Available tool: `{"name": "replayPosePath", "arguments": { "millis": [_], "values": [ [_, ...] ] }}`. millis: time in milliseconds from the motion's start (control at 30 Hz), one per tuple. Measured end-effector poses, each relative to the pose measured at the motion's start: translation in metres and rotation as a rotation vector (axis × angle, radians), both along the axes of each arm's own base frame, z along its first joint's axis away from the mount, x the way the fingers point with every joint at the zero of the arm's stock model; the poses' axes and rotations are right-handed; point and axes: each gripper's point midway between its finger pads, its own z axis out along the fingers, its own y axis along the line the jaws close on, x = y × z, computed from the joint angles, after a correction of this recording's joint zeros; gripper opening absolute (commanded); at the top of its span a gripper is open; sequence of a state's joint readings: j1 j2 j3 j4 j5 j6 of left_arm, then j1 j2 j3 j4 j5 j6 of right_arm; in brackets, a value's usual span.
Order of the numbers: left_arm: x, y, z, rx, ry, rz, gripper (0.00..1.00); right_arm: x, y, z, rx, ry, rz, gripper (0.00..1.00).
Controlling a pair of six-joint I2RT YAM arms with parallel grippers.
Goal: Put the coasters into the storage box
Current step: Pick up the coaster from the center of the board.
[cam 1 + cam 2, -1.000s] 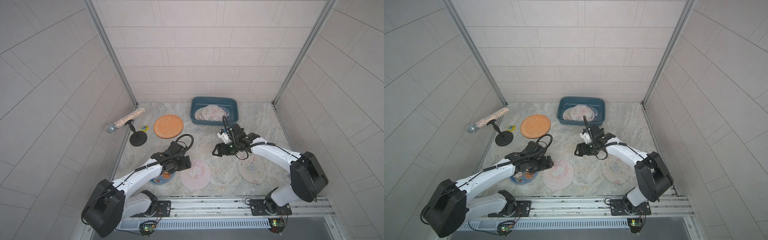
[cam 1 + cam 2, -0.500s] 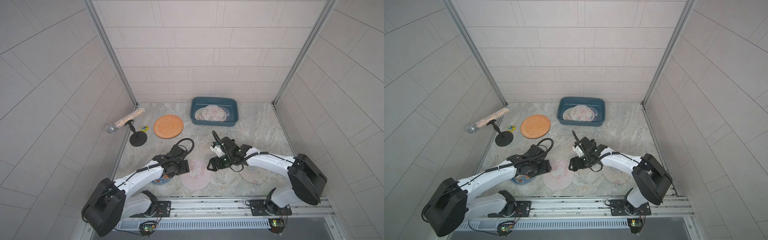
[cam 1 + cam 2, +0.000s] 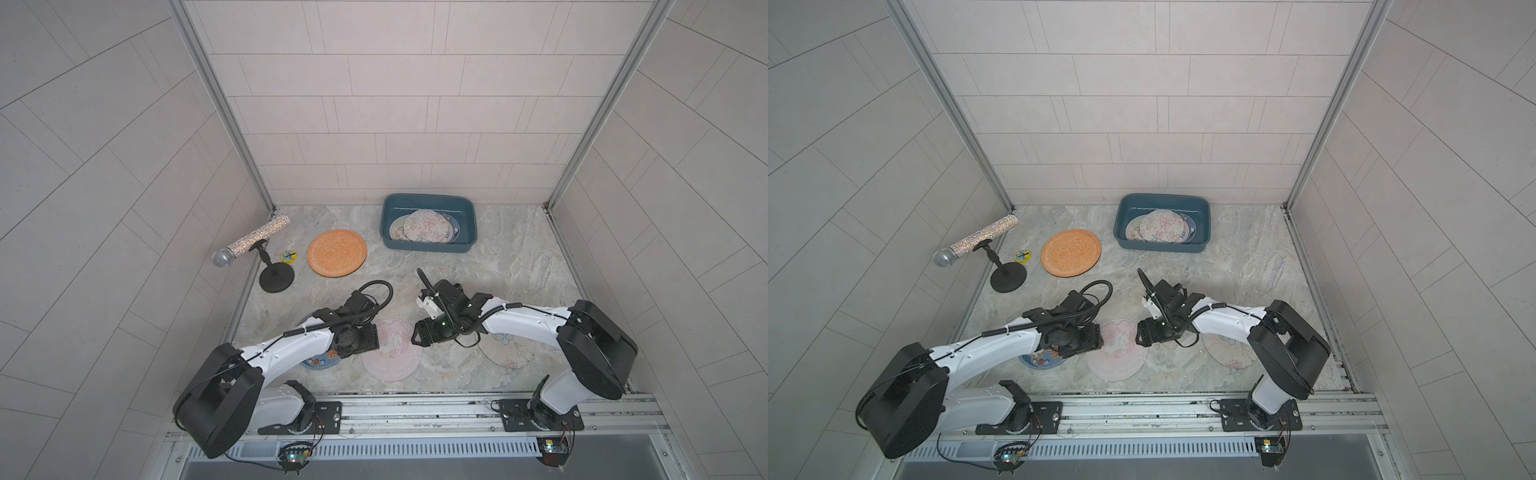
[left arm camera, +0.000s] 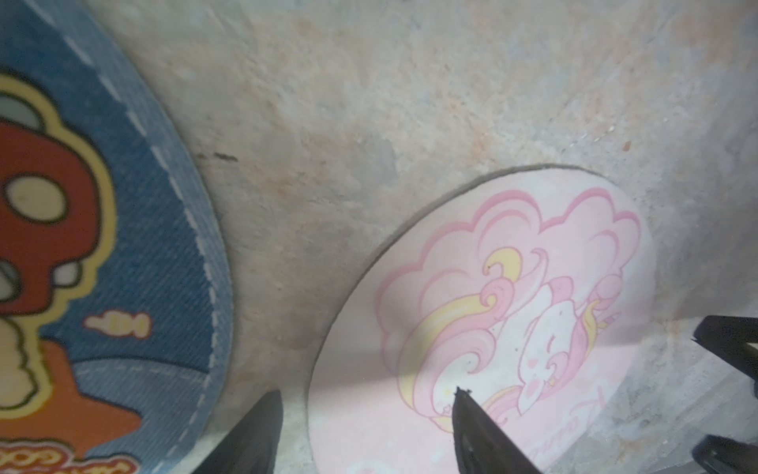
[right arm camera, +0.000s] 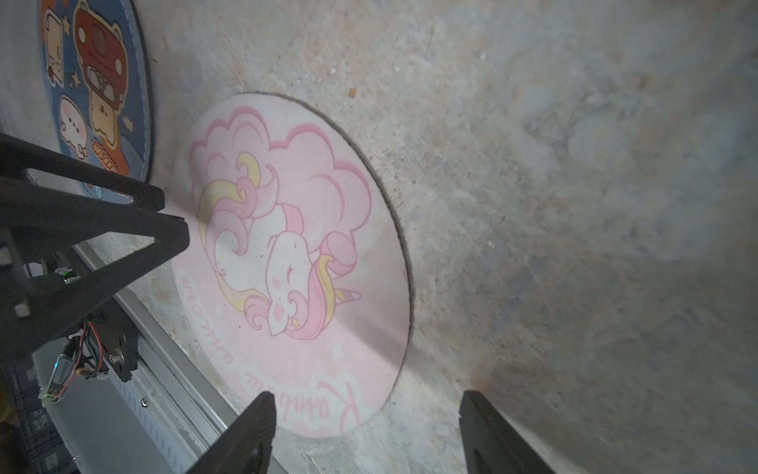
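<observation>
Four coasters lie on the tabletop (image 3: 511, 266) outside the storage box (image 3: 428, 247): the orange coaster (image 3: 337, 252) near the microphone stand (image 3: 276, 280), the blue bear coaster (image 3: 320, 361) under the left arm, a cream coaster (image 3: 511, 353) under the right arm, and the pink unicorn coaster (image 3: 392, 351) at front centre. The box, well apart at the back, holds an overlapping stack of coasters (image 3: 424, 224).

Both tools sit low at opposite edges of the pink disc. The left tool (image 4: 367, 410) is spread wide, one finger over the print and the other over bare stone, gripping nothing. The right tool (image 5: 367, 400) is equally wide and empty, straddling the lettered rim.

The likely trouble is two arms working one thin disc. If both pinch, they may tug against each other or knock fingers. Lying flush, the disc offers no lip, so a finger could skate over it and shove it into the blue coaster instead of lifting it.
</observation>
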State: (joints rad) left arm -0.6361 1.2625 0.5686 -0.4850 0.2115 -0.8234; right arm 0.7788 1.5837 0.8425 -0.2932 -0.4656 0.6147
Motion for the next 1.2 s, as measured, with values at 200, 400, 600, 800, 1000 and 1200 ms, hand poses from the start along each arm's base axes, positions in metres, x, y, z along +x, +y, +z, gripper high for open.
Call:
{"name": "replayPosePath", "arguments": {
  "millis": [200,400,600,800,1000,1200],
  "values": [
    [-0.001,-0.003,-0.001,-0.001,0.009,-0.004,0.66,-0.001,0.000,-0.005,-0.016,0.007,-0.007,0.71],
    [-0.002,-0.005,-0.001,0.000,0.016,-0.005,0.64,-0.002,0.004,-0.010,-0.026,0.011,0.000,0.66],
    [-0.002,-0.005,-0.001,0.002,0.018,-0.006,0.62,0.000,0.013,-0.011,-0.033,0.011,0.019,0.63],
    [-0.001,-0.006,-0.001,0.003,0.019,-0.007,0.61,0.000,0.020,-0.011,-0.037,0.013,0.034,0.62],
    [-0.001,-0.006,-0.002,0.005,0.021,-0.006,0.60,0.001,0.021,-0.013,-0.054,0.011,0.045,0.54],
    [-0.001,-0.006,-0.002,0.005,0.021,-0.006,0.59,0.002,0.018,-0.016,-0.075,0.008,0.041,0.44]
  ]
}}
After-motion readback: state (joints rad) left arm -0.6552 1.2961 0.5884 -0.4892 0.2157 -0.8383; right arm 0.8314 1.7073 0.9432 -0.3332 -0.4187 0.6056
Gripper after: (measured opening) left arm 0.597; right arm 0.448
